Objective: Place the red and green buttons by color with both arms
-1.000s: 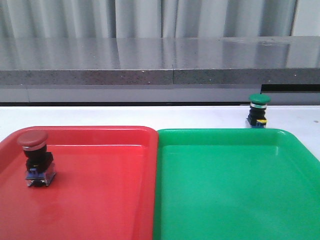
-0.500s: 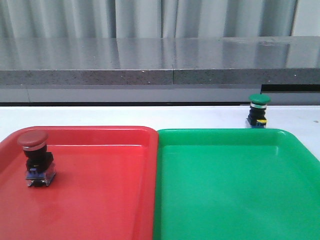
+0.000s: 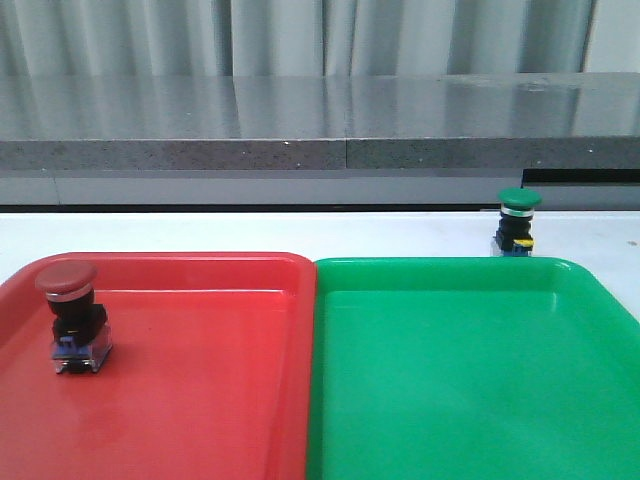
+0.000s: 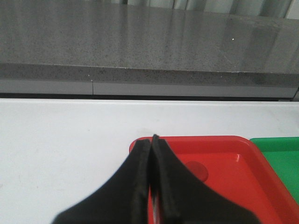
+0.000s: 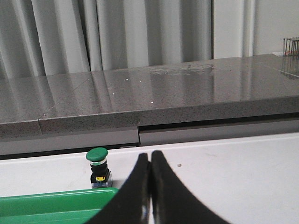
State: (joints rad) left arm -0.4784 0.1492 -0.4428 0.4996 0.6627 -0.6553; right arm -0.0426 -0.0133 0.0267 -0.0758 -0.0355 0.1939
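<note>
Left pincer (image 4: 152, 140): tray (image 4: 243, 154) lies under and ahead of tips, second tray (image 4: 280, 158) beside it to right. Right pincer (image 5: 150, 161): button (image 5: 97, 168) stands ahead-left on table (image 5: 233, 177), just behind second tray rim.

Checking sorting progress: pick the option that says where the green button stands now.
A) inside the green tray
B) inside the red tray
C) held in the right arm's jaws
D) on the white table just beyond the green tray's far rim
D: the green button stands upright on the white table behind the far rim of the green tray, with no gripper on it; the red button is the one already inside the red tray.
</note>
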